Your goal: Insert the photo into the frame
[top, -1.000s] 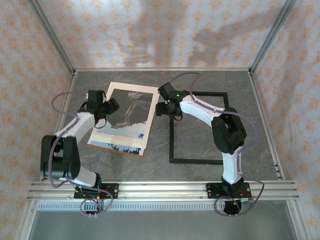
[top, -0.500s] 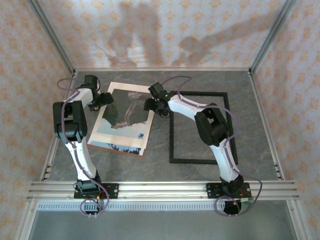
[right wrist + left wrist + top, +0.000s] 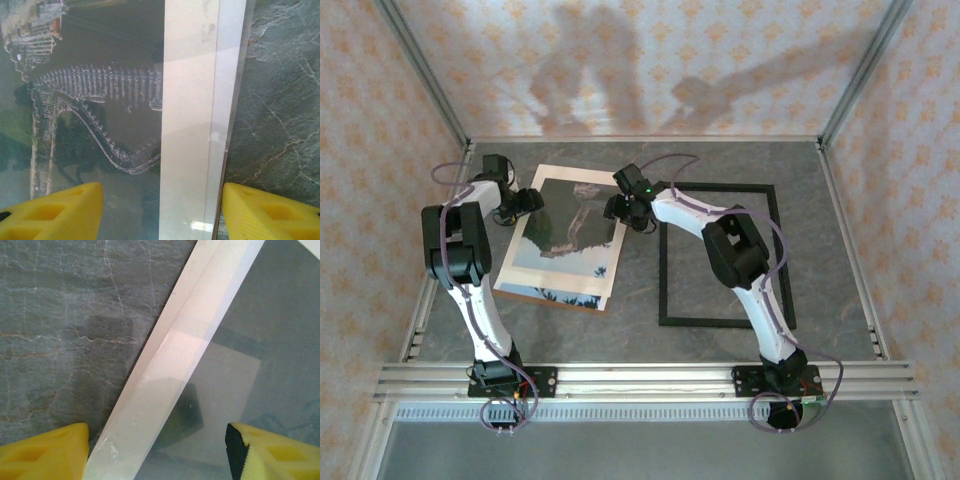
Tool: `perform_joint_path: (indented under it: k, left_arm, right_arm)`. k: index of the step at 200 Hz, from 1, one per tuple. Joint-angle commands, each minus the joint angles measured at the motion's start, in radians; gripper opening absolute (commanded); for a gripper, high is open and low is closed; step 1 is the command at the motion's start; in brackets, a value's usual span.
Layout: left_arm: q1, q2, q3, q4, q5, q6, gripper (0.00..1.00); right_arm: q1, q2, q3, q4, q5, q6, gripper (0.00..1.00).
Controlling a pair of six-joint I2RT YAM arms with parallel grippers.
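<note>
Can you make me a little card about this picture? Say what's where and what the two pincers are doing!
photo: lying flat, picture side up, left of the frame, not touching it
frame: black, flat on the table, only bare table inside
left pincer: open, one finger on each side of the photo's left edge
right pincer: open, one finger on each side of the photo's right edge
job: not done, the photo is outside the frame
</note>
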State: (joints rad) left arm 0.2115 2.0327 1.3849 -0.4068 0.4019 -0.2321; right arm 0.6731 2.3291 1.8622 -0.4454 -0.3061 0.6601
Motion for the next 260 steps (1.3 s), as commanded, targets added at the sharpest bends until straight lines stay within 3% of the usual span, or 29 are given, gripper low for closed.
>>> perform_joint_path:
  k: [1,31,115,209,260]
  left_arm:
    - [-0.028,-0.027,-0.049,0.009,0.138,-0.035,0.65]
    - [-0.028,-0.061,-0.066,0.028,0.144,-0.053,0.6]
    - [-0.026,-0.094,-0.115,0.076,0.124,-0.081,0.61]
    - [-0.024,-0.086,-0.13,0.088,0.118,-0.079,0.62]
    - [-0.025,-0.088,-0.144,0.1,0.126,-0.084,0.63]
  right_arm:
    - [0.01,0.023,0.037,0.007,-0.01,0.023,0.63]
    - [0.008,0.014,0.027,0.029,-0.021,0.044,0.62]
    - [-0.019,-0.094,-0.03,0.088,-0.034,0.02,0.62]
    - [-0.022,-0.096,-0.02,0.051,-0.064,-0.043,0.64]
    - [-0.023,-0.122,-0.092,0.177,-0.116,-0.119,0.62]
